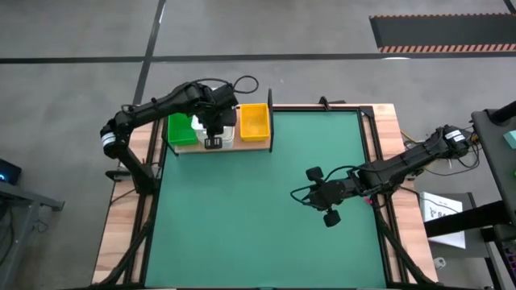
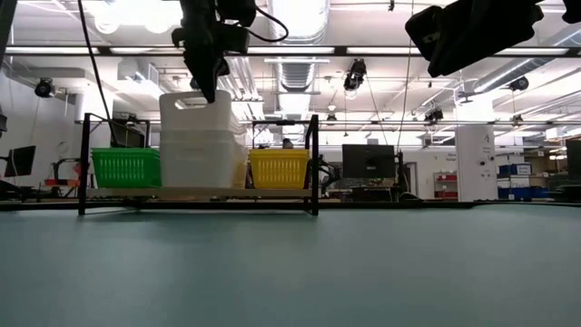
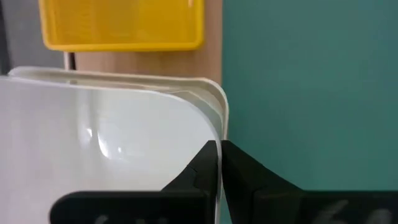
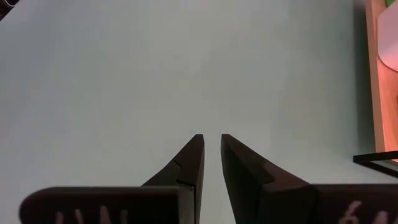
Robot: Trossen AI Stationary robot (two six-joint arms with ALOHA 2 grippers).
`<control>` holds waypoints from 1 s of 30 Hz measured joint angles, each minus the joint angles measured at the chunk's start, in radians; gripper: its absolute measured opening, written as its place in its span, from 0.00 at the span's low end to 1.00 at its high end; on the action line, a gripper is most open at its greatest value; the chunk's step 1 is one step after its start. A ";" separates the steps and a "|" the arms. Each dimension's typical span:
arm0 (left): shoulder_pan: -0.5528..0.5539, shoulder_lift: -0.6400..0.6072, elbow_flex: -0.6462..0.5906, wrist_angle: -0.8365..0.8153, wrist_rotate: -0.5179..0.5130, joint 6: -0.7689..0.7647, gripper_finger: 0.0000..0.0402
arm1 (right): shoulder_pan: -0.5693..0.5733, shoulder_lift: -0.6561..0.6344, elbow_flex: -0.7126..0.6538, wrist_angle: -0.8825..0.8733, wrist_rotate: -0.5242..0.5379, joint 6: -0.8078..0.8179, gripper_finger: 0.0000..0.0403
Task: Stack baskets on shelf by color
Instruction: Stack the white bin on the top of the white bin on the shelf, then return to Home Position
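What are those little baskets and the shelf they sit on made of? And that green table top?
Baskets: likely plastic. The green basket and yellow basket have perforated moulded walls; the white stack shows a smooth glossy rim with highlights.
Shelf: light-brown board with a wood look, matte; its posts are thin and black, probably metal.
Table mat: flat, matte green, perhaps rubber or vinyl; hard to say.

— From above, what can we not make out on the shelf [image 1: 256,146]?

— The left arm covers most of the white baskets [image 1: 229,134], so we cannot count them.

— And at tabletop height?

— Both arms are cut off by the top edge. The white stack [image 2: 201,141] stands beside the yellow basket [image 2: 278,168].

— The left wrist view?

— The white stack runs off the edge, and only part of the yellow basket [image 3: 122,25] shows.
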 joint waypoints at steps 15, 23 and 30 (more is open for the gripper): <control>-0.001 -0.001 0.000 0.031 -0.005 0.036 0.14 | -0.002 0.000 -0.013 0.054 0.000 -0.056 0.12; -0.026 -0.053 -0.002 0.041 0.044 0.025 0.27 | -0.052 0.000 -0.051 0.223 -0.059 -0.172 0.12; -0.198 -0.265 -0.266 0.401 0.088 -0.002 0.18 | -0.123 0.000 -0.069 0.238 -0.073 -0.184 0.12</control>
